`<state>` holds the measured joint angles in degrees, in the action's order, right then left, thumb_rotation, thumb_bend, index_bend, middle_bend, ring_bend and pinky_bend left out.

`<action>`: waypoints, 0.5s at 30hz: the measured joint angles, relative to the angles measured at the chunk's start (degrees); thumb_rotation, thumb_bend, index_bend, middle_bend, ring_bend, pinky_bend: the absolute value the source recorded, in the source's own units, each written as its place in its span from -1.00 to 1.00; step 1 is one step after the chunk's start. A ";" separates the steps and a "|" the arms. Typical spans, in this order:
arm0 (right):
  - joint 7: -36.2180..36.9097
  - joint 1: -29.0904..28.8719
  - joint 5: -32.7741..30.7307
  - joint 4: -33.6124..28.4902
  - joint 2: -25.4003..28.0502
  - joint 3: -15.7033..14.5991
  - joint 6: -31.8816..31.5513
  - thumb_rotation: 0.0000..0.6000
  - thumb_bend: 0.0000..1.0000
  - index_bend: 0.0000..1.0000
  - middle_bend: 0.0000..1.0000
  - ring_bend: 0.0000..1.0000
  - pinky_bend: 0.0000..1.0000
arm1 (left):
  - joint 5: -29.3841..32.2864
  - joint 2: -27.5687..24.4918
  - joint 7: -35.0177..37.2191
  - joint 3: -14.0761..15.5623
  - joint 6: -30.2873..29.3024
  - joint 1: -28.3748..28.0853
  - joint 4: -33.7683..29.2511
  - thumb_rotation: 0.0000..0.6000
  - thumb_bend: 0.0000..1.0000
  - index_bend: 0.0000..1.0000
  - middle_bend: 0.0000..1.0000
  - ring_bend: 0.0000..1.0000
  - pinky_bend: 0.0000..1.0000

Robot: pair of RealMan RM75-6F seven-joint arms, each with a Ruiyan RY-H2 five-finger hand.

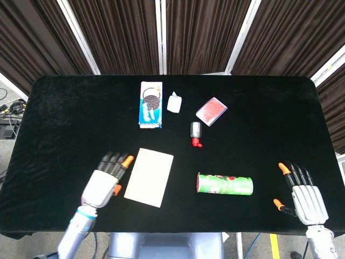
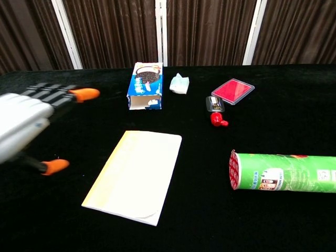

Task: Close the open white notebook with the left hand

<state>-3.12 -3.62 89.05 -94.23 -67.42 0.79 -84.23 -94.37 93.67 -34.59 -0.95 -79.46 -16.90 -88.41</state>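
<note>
The white notebook (image 1: 149,177) (image 2: 135,175) lies shut and flat on the black table, its cover pale yellow along the left edge. My left hand (image 1: 104,181) (image 2: 26,123) hovers just left of it, fingers spread and holding nothing, clear of the cover; it is motion-blurred in the chest view. My right hand (image 1: 303,193) hovers above the table's near right corner, fingers apart and empty. It does not show in the chest view.
A green snack tube (image 1: 225,184) (image 2: 281,171) lies on its side right of the notebook. Further back are a blue cookie box (image 1: 151,104) (image 2: 145,86), a small white packet (image 1: 174,102), a red case (image 1: 211,111) and a red-capped bottle (image 1: 196,133).
</note>
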 measured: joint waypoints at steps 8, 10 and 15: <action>-0.79 -0.09 -0.10 0.11 -0.11 0.30 -0.15 1.00 -0.83 -1.00 -1.00 -1.00 -1.00 | 4.46 -10.89 3.68 1.05 -4.45 5.33 -3.39 1.00 -0.64 -1.00 -1.00 -1.00 -1.00; -0.87 -0.14 -0.07 0.07 -0.12 0.40 -0.23 1.00 -0.83 -1.00 -1.00 -1.00 -1.00 | 5.24 -13.12 6.14 1.36 -5.81 6.77 -3.66 1.00 -0.64 -1.00 -1.00 -1.00 -1.00; -1.01 -0.16 0.34 0.20 -0.44 0.50 -0.70 1.00 -0.83 -1.00 -1.00 -1.00 -1.00 | 6.48 -16.96 11.38 2.38 -9.12 10.43 -3.28 1.00 -0.65 -1.00 -1.00 -1.00 -1.00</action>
<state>-4.13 -3.77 89.40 -94.03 -67.86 1.29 -84.92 -87.89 76.71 -23.21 1.43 -88.58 -6.47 -91.69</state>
